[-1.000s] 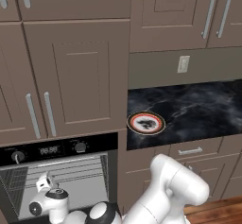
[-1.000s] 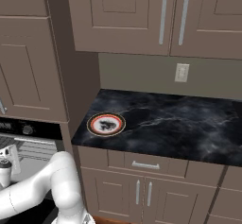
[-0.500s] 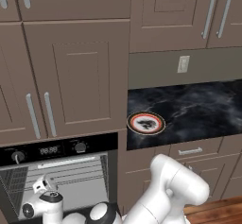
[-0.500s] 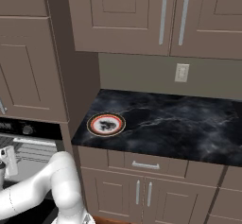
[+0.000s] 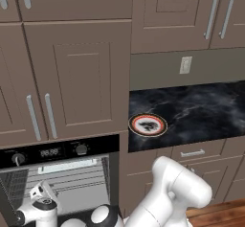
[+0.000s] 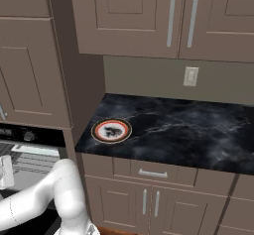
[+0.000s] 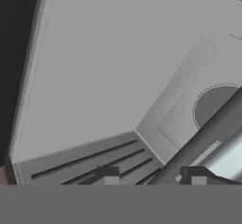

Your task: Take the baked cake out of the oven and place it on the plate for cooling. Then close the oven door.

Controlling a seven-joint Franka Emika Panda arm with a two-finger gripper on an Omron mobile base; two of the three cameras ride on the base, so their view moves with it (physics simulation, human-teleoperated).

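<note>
The oven [image 5: 57, 152] is a black wall unit with two silver knobs and a small display. Its light grey racked interior [image 5: 72, 187] lies open to view, and the oven door itself is hidden behind my arm. My arm's wrist [image 5: 42, 203] hangs low at the oven mouth. In the hand view my gripper [image 7: 151, 176] is open inside the grey cavity, its two dark tips apart with nothing gripped. A dark bar [image 7: 203, 135] runs diagonally beyond them. The baked cake is out of view. The plate [image 5: 148, 124] [image 6: 111, 130], with its red-orange ring, sits empty on the black counter.
A pale flat tray [image 5: 67, 165] lies high in the oven. The black marble counter [image 6: 183, 130] stretches right of the plate, with drawers below and brown wall cabinets [image 5: 76, 77] above. A round fan cover [image 7: 215, 106] marks the oven's back wall.
The wrist has sunk slightly lower and to the left at the oven mouth. The finger gap is unchanged and the plate has not moved.
</note>
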